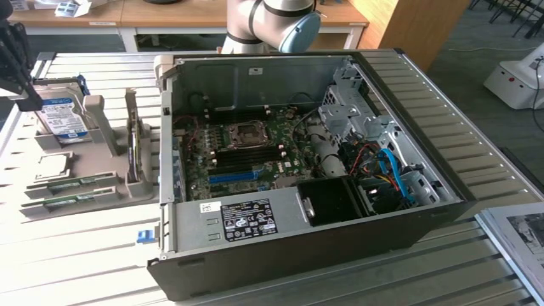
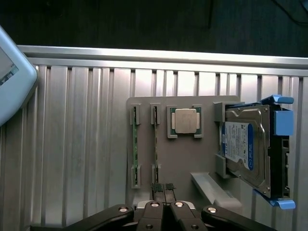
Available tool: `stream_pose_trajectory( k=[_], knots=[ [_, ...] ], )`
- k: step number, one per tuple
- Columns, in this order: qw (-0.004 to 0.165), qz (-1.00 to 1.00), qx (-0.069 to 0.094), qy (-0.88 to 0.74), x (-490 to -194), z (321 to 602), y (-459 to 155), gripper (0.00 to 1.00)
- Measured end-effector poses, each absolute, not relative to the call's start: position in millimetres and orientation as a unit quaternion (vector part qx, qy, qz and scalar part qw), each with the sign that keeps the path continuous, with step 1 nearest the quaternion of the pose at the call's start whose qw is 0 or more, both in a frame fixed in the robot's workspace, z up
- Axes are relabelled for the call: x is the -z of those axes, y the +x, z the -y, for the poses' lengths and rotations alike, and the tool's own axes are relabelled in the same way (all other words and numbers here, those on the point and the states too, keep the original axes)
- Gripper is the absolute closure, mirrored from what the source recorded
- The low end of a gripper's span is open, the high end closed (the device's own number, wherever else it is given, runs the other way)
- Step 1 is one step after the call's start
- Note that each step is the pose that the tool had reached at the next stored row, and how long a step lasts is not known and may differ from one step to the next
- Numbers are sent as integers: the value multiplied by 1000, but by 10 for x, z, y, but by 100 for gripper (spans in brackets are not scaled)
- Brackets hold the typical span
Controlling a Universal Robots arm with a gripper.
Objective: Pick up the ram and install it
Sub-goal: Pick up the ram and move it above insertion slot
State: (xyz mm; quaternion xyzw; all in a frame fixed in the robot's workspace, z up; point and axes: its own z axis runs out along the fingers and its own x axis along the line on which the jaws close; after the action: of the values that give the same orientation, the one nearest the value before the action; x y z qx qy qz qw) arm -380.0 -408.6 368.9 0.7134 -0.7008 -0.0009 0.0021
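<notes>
Though seemingly empty, jaws together, gripper by holder with two ram sticks, processor, hard drive.

a slatted metal table carries an open computer case beside a grey parts holder

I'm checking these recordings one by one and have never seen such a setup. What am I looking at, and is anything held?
The machine is a single robot arm. One picture comes from a camera off the arm, the other from one on its wrist. On the slatted table lies an open computer case beside a grey holder. The holder carries two ram sticks, a processor chip and a hard drive. The gripper hangs over the holder, shut and holding nothing.
</notes>
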Motion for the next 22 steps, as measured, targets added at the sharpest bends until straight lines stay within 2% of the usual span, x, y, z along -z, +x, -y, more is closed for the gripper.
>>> stream_pose_trajectory(
  k=[22],
  knots=[
    [1,701,1,713,-3610,4086,-3800,90]
  ],
)
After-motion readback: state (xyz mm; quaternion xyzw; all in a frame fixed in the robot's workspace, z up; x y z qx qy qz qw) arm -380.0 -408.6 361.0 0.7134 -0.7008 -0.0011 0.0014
